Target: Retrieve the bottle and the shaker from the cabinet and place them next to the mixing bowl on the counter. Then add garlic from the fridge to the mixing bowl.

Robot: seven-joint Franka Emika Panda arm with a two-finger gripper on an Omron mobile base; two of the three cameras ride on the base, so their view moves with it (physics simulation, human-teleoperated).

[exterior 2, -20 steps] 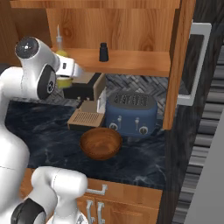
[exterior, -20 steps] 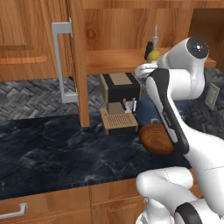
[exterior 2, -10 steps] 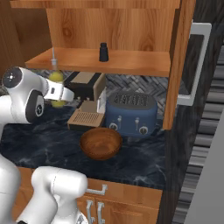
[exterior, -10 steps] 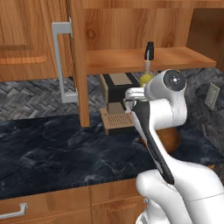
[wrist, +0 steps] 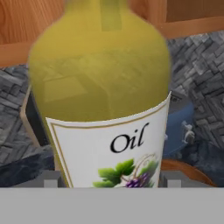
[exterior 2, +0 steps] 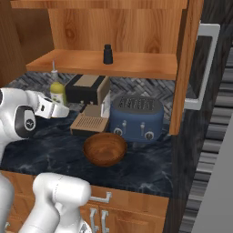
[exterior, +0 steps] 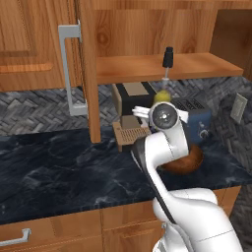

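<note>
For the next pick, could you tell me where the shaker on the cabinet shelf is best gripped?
Grip the shaker around its dark body, coming level from the open cabinet front: it stands upright and alone on the shelf, sides free.

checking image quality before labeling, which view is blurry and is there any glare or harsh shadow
Hand view: the oil bottle is so close that its upper part looks soft, though the label reads sharp. Left base view: even light, no glare, the counter crisp. Right base view: soft shade under the shelf, the bowl clear.
</note>
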